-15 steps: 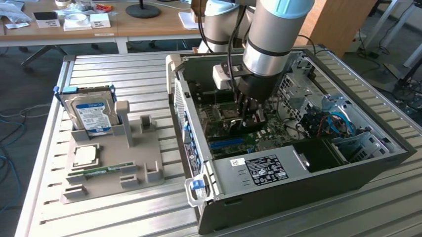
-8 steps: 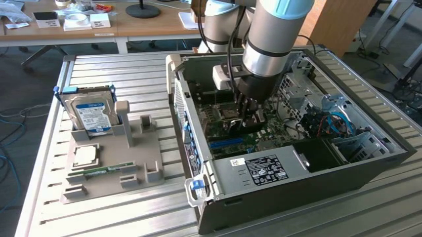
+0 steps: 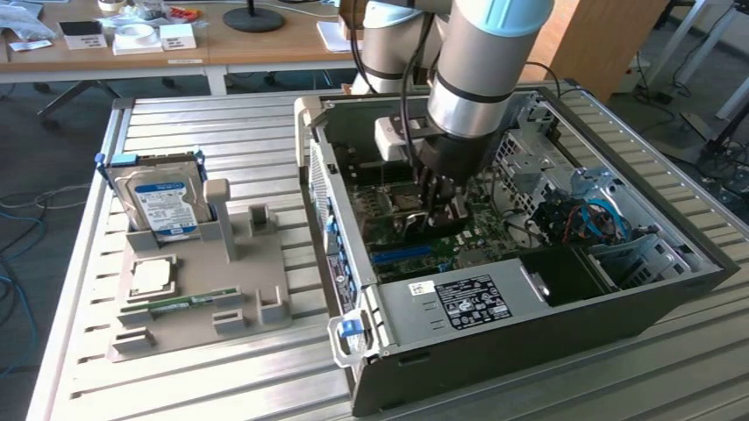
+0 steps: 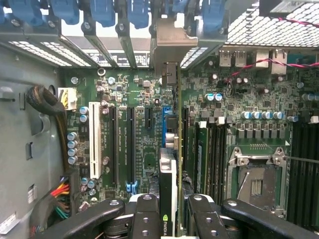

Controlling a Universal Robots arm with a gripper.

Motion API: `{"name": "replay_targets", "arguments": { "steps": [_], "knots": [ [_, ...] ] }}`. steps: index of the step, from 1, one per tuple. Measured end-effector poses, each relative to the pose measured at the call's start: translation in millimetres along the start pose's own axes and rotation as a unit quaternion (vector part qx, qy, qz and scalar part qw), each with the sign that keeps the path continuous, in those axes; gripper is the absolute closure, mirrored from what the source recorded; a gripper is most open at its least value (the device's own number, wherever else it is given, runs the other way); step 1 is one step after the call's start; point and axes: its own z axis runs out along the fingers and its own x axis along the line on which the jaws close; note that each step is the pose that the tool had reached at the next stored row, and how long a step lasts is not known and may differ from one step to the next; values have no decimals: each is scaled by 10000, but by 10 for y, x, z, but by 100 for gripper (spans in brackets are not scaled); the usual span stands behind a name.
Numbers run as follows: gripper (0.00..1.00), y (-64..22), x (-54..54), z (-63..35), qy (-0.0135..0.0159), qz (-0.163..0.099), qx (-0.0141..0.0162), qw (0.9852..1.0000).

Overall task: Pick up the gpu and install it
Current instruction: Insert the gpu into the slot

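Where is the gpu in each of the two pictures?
Exterior view: the gpu hangs edge-on under the gripper, inside the open case.
Wrist view: the gpu stands edge-on between the fingers, over the slots.
Shared landmark: the green motherboard beneath it.

On the counter (image 3: 210,386), near its edge at the exterior view's left, we see a grey holder (image 3: 252,281); a blue-labelled hard drive (image 3: 164,206) stands in it, a RAM stick (image 3: 175,304) lies flat.
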Motion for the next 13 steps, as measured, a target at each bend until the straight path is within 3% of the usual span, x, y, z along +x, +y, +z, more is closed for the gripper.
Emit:
{"name": "replay_targets", "arguments": {
  "steps": [13],
  "knots": [
    [74,61,-4,13,0,-1,0,10000]
  ]
}}
